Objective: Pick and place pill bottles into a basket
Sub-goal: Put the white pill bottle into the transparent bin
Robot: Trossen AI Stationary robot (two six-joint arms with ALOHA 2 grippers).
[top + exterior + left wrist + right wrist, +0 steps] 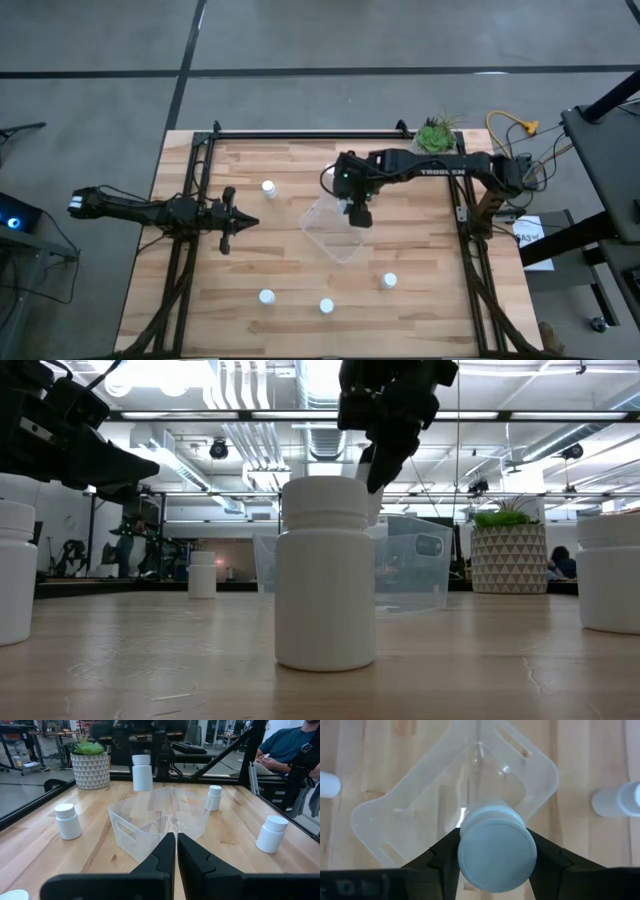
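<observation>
Right end effector (495, 851) at frame centre in the high view, pinching a bottle (496, 849) cap-up above the basket (333, 228). Left end effector (243, 222) pressed together, empty, at left of centre over the bench (420, 300). Five bottles standing on the bench: upper left of the basket (268, 187), just behind it, lower left (266, 296), lower centre (326, 306), lower right (389, 281).

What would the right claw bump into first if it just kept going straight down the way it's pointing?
Most likely the clear basket. The right gripper points down, holding a pill bottle above it, so the bottle would probably meet the basket's floor first, though the exact height is hard to judge.
</observation>
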